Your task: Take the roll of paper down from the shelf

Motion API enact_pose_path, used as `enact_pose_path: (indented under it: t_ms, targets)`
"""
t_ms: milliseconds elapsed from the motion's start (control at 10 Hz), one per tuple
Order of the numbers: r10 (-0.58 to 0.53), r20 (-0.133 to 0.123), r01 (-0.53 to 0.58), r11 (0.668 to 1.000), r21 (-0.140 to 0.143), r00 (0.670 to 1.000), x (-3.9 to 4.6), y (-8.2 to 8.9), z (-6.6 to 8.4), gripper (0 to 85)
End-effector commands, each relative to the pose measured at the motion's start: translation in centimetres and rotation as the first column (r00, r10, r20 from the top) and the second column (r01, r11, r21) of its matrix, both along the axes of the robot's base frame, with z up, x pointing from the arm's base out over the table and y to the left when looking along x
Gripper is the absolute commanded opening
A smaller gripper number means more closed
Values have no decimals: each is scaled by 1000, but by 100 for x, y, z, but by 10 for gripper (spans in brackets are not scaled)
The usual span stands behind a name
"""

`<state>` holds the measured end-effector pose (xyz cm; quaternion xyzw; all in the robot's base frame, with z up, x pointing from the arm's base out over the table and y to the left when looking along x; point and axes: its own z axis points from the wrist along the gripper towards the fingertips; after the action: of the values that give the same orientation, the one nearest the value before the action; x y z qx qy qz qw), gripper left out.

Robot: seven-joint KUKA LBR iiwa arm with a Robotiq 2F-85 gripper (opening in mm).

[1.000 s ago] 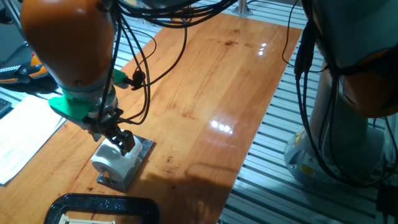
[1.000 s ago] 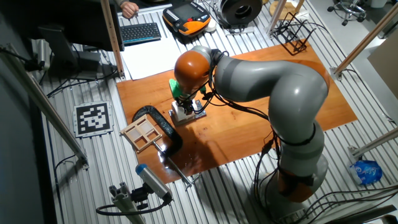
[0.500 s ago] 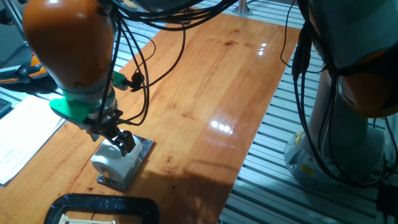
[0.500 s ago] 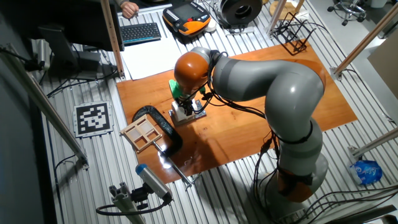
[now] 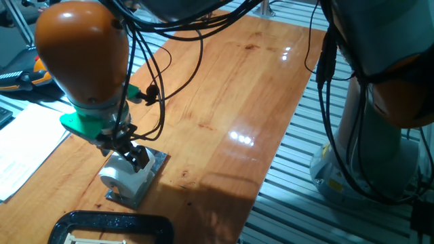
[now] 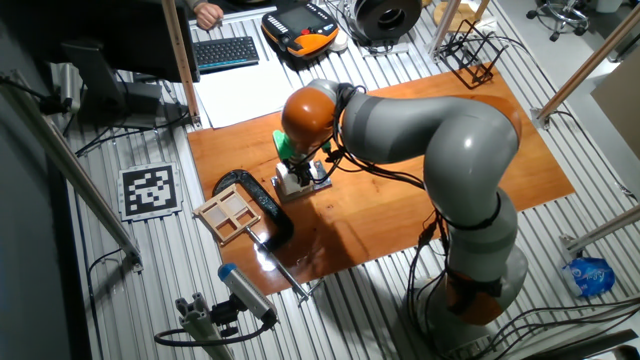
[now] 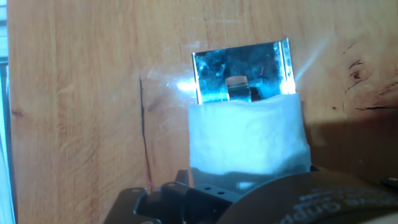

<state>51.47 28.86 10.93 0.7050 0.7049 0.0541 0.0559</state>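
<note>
Hand view: the roll of paper [image 7: 247, 134] fills the lower centre, soft white tissue with a faintly fuzzy, wrinkled surface, its curved flank facing the lens. Behind it the shelf [image 7: 239, 73] shows as a bright, mirror-like grey metal plate, rectangular, with a raised ridge along its right edge and a small slot or tab near the middle. The roll lies on the plate, covering its near part. Dark tool body blocks the bottom of the frame; part of one black finger shows at the lower left.

One fixed view: the tool [image 5: 133, 154] sits low over the roll of paper [image 5: 124, 175], black fingers [image 5: 140, 157] at the tool's lower end; one finger shows against the roll's top, the other is hidden, so whether the tool is pinching the roll or merely spread around it cannot be told. The roll is a short white cylinder lying on its side, round end toward the camera. The shelf [image 5: 157, 163] pokes out beneath it, thin and shiny, flat on the bench [image 5: 230, 88], a varnished wooden board with warm orange grain and glossy light spots. A green collar [image 5: 85, 125] joins the tool to the smooth orange wrist dome [image 5: 83, 51]. Black cables [image 5: 163, 74] loop down beside it. A black clamp frame [image 5: 112, 224] with rounded corners lies near the bench's front edge, close to the shelf but apart from it.

The other fixed view: roll [image 6: 293, 179] and tool [image 6: 305, 172] are too small to judge the grip.
</note>
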Motion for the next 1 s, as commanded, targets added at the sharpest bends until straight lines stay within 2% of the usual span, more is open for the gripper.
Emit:
enact_pose_path:
  t_ms: [0, 300, 500, 800, 900]
  targets:
    - [3, 4, -3, 1000, 3, 1000, 3, -12, -25, 850]
    - [13, 15, -13, 1000, 7, 1000, 5, -37, -122, 850]
    - [13, 21, -13, 1000, -2, 1000, -12, -11, -168, 850]
    - [29, 16, -28, 999, -19, 999, -21, 17, -179, 850]
    - [39, 10, -39, 999, -25, 999, -23, 18, -173, 680]
